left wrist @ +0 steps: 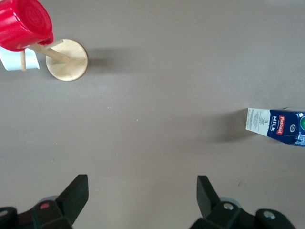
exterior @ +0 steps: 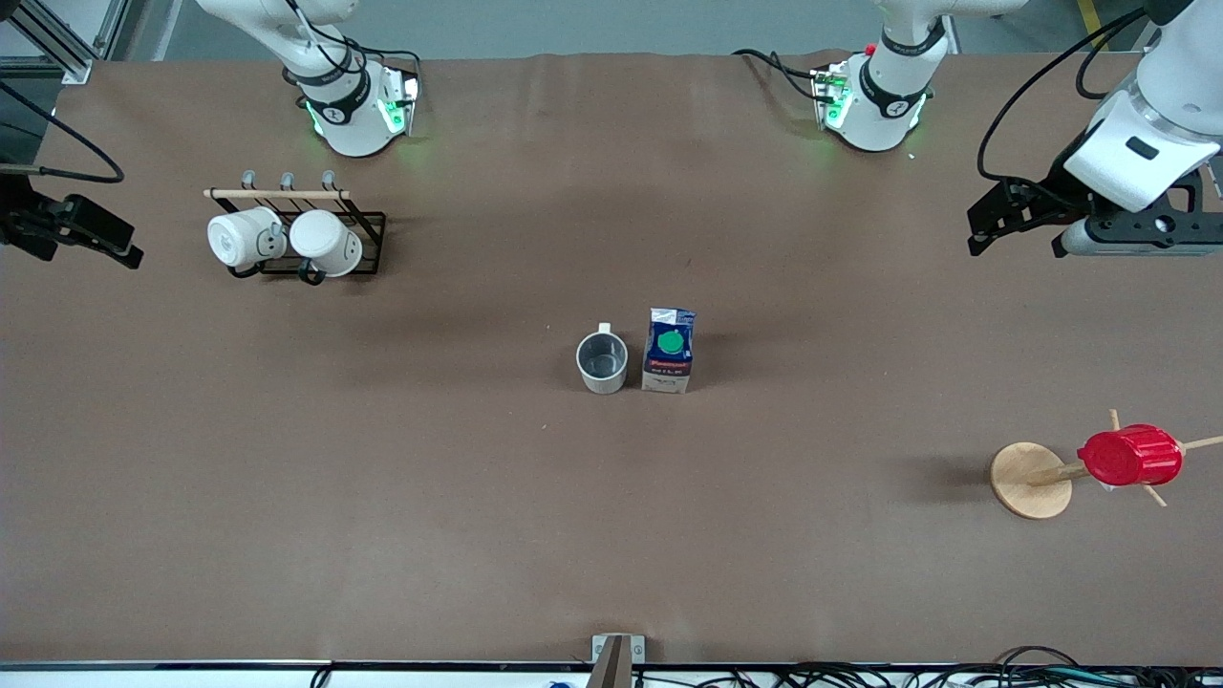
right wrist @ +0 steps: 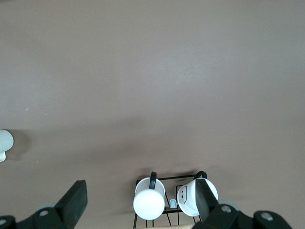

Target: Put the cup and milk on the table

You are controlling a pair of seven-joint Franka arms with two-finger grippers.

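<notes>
The white cup stands upright on the brown table near its middle, handle away from the front camera. The milk carton stands upright beside it, toward the left arm's end, almost touching. In the left wrist view the milk shows at the edge. A pale sliver of the cup shows at the edge of the right wrist view. My left gripper is open, empty and raised over the left arm's end. My right gripper is open, empty and raised over the right arm's end.
A black wire rack with two white mugs stands toward the right arm's end. A red ribbed cup hangs on a wooden peg stand toward the left arm's end.
</notes>
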